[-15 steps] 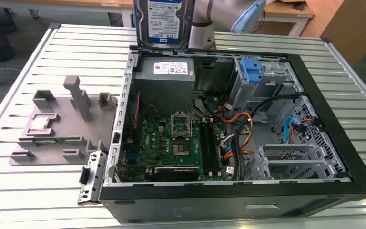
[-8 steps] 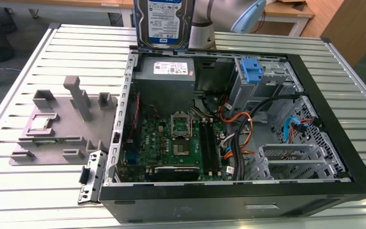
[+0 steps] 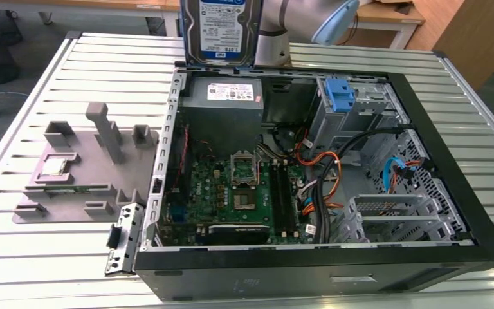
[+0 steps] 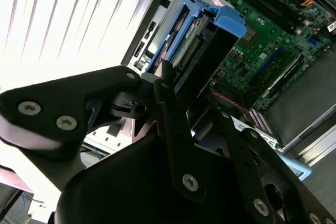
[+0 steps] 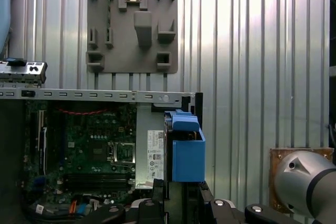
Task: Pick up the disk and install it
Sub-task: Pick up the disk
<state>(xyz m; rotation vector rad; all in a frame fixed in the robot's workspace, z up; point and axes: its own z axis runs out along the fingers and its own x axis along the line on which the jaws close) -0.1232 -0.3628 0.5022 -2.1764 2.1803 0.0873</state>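
The disk, a silver drive with a white-and-blue label, hangs upright above the back edge of the open computer case in the exterior view. Its blue rails and blue handle end show in both wrist views, with the handle end pointing away from the wrist. My gripper is shut on the disk, one black finger lying against its side. In the first wrist view my gripper holds the disk beside the case wall, over the grey power-supply box.
Inside the case lie the motherboard, the grey power-supply box, orange and blue cables, and a drive cage with a lone blue bracket. A grey parts fixture sits on the slatted table at the exterior view's left.
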